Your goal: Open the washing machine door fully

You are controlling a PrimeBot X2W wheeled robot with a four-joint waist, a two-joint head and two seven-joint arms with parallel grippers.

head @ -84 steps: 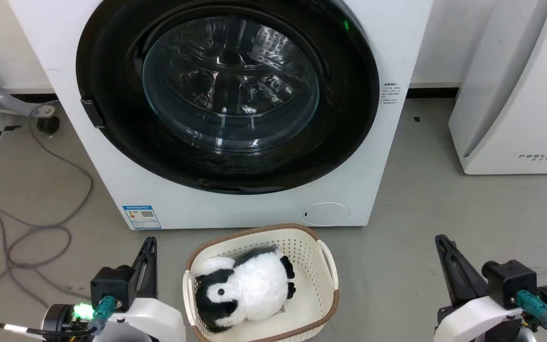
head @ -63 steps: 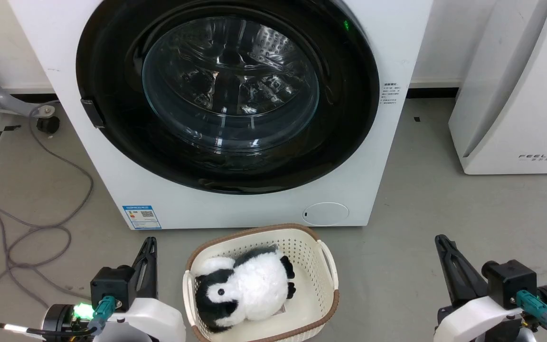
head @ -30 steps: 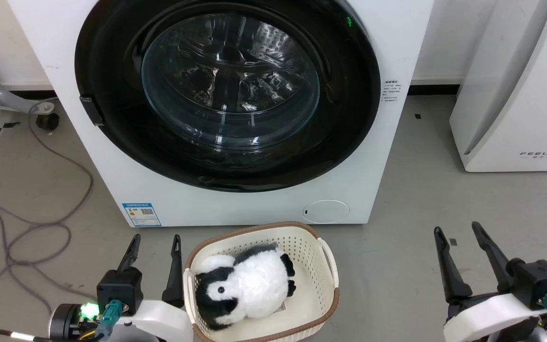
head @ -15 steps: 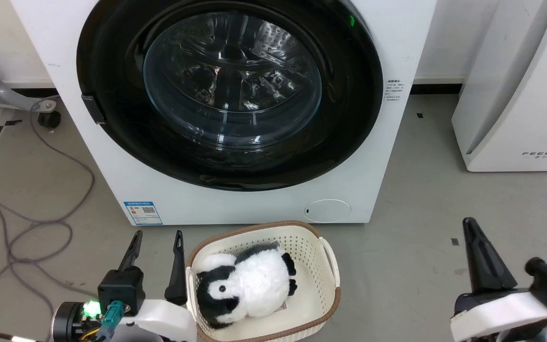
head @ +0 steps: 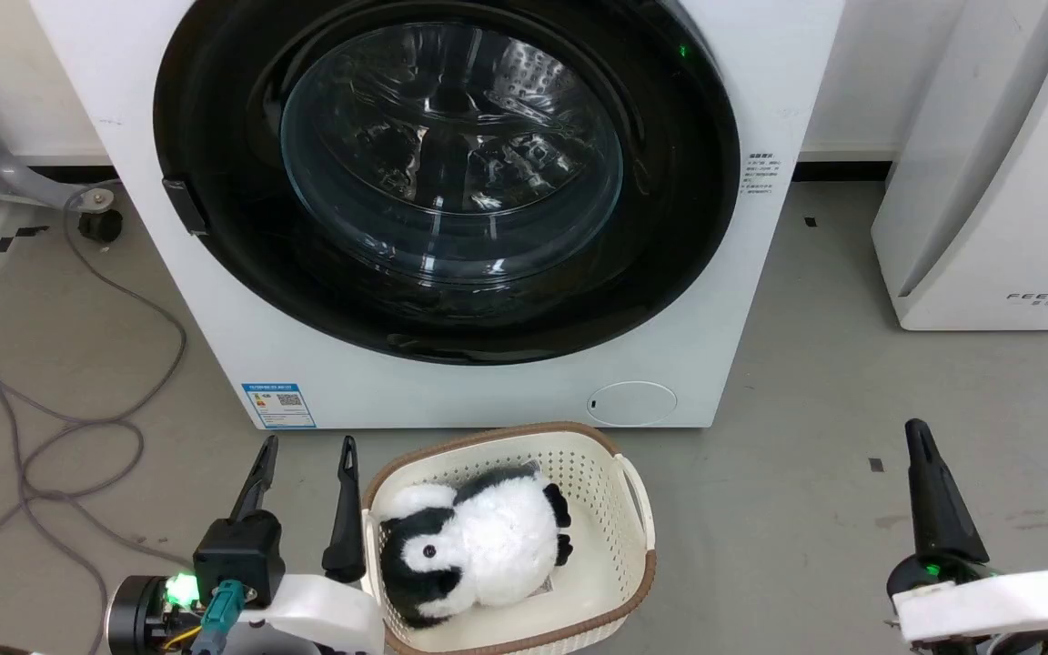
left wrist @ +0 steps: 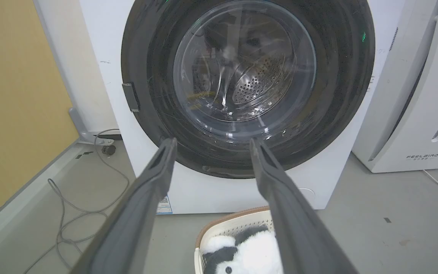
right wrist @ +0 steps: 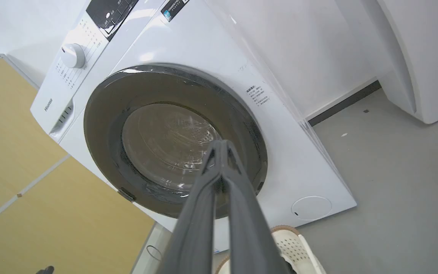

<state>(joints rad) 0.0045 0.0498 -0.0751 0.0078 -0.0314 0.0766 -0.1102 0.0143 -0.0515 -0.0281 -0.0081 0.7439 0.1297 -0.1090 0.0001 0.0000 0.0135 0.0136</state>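
The washing machine door (head: 215,136) is a big glossy black disc with a clear glass bowl (head: 451,155) in its middle, lying flat against the white machine front. Its small black handle tab (head: 186,206) sits on the disc's left edge, also seen as the tab (left wrist: 131,97) in the left wrist view. My left gripper (head: 307,444) stands open at the lower left, well short of the door (left wrist: 337,76). My right gripper (head: 915,429) is shut at the lower right, its fingers (right wrist: 222,152) pressed together, far from the door (right wrist: 101,125).
A cream basket (head: 638,496) holding a black-and-white plush penguin (head: 474,546) stands on the floor between my grippers, just before the machine. A small round white flap (head: 630,404) sits low on the machine. Grey cables (head: 60,437) loop at left; a white appliance (head: 997,164) stands at right.
Both grippers opened around one second ago; the left stays open, the right has shut again and shifted right. The head camera has drifted slightly.
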